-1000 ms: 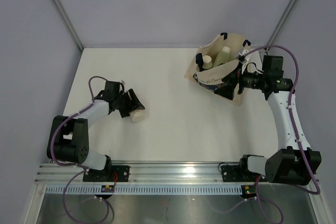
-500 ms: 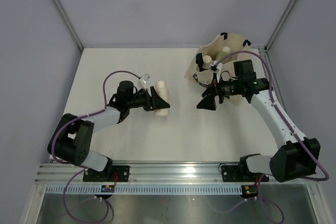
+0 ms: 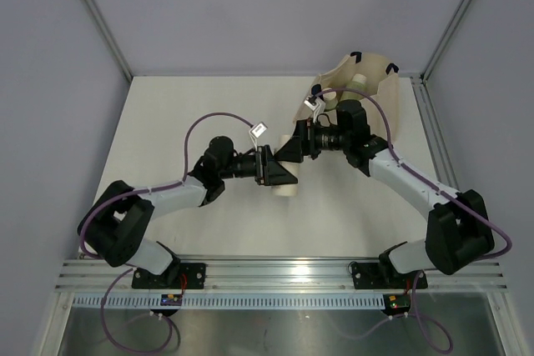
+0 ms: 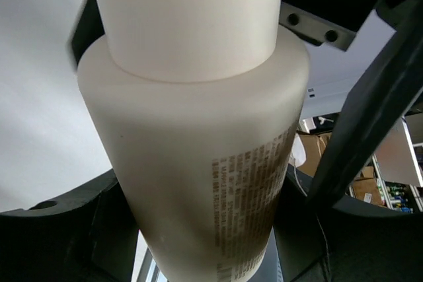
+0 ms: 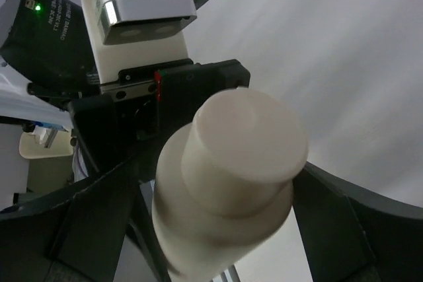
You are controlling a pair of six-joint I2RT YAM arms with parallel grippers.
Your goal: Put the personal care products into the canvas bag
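handing over near the canvas bag [image 3: 371,72]: left gripper [image 3: 279,174] clamps the cream-white tube [image 4: 198,163]; right gripper [image 3: 291,152], jaws apart, should close next.

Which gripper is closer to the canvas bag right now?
Right. The right gripper, open, sits just off the canvas bag's near-left corner, pointing away from it. The left gripper, shut on the cream-white tube, is facing it, slightly farther from the bag.

Two grippers are showing: the left gripper [image 3: 279,174] and the right gripper [image 3: 292,152]. One tube [image 4: 198,163] is sitting between them. One bag [image 3: 380,68] is standing behind, with at least two pale bottles [image 3: 360,80] peeking out; its contents are proving hard to count.
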